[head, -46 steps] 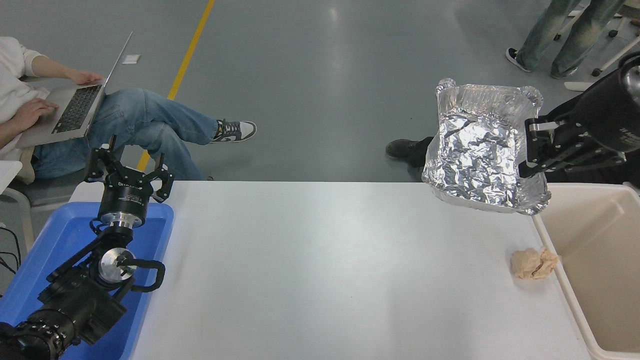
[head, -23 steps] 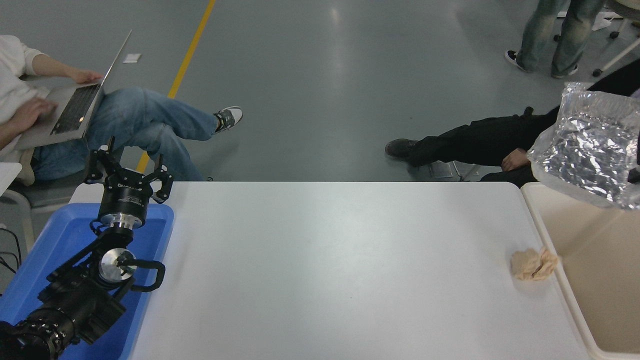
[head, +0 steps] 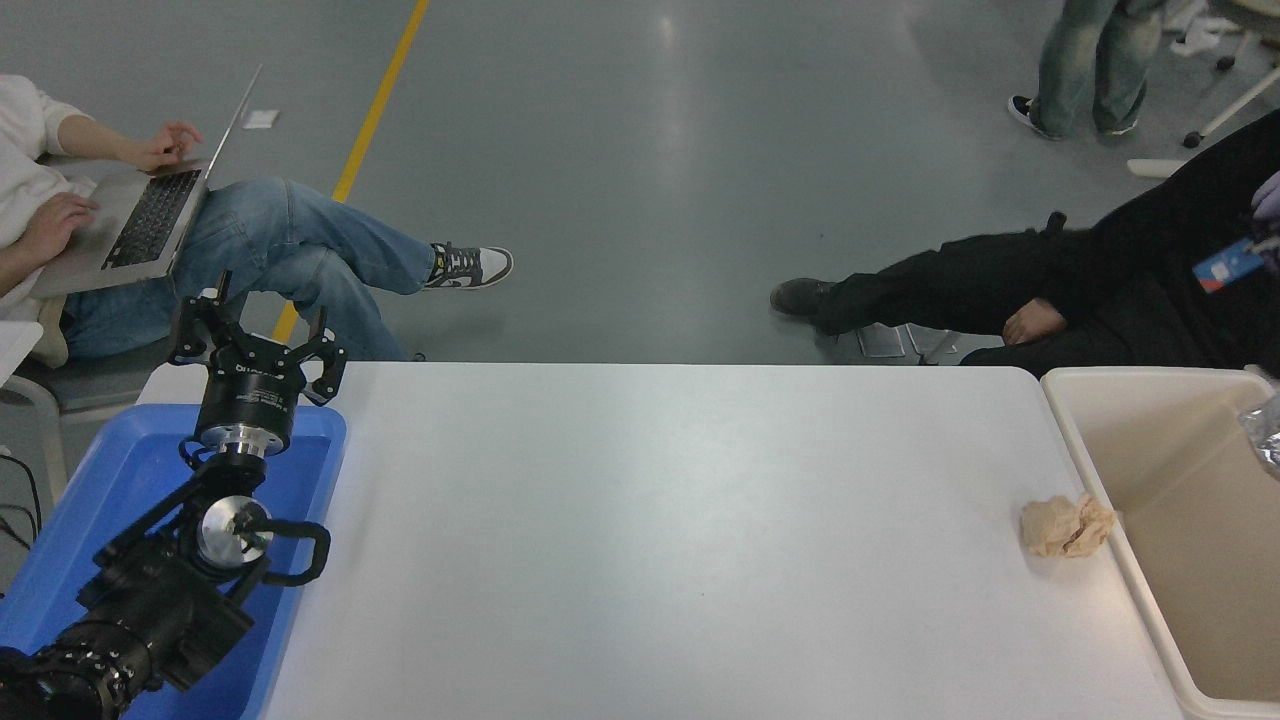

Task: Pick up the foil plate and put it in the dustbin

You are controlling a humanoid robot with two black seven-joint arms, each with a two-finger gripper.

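Note:
Only a small silver corner of the foil plate shows at the right edge of the head view, over the inside of the dustbin. The dustbin is a cream plastic bin standing against the table's right end. My right gripper is out of view past the right edge. My left gripper is parked at the lower left over the blue tray, its fingers spread open and empty.
A crumpled tan paper wad lies on the white table next to the dustbin's rim. A blue tray sits under my left arm. A person with a laptop sits at the far left; another person in black sits at the far right.
The foil plate has moved right, from above the table's far right corner to over the dustbin, and is almost out of view. My right gripper has left the picture.

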